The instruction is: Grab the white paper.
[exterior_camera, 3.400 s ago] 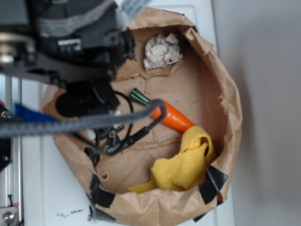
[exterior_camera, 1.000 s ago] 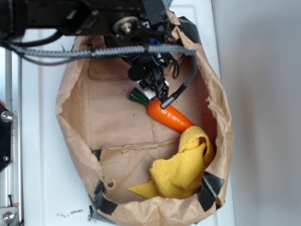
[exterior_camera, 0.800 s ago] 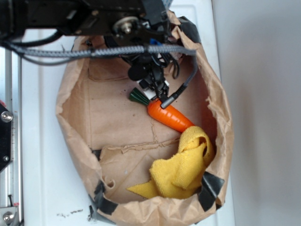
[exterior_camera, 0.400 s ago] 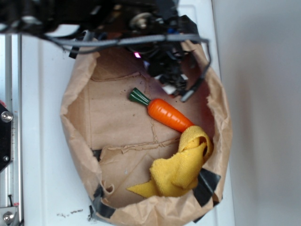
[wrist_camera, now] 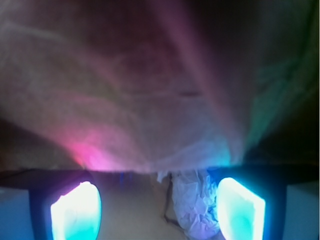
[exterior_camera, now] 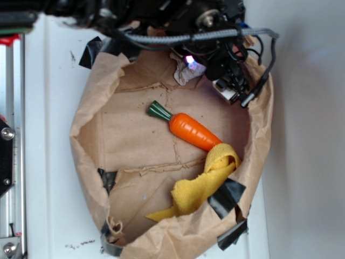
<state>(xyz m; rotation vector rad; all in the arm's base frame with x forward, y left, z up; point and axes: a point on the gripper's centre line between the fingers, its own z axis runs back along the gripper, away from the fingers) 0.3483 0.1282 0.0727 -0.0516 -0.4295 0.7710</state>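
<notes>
End effector fingers are being held apart, with the paper lying between them, nearer one finger. Paper is sitting at the bag's far end, beyond the carrot.

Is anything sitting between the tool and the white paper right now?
Nothing visible does. In the wrist view the white paper lies between the two lit fingers, closer to the right one, with only bare bag floor beside it. The carrot and yellow cloth lie apart, further down the brown paper bag.
</notes>
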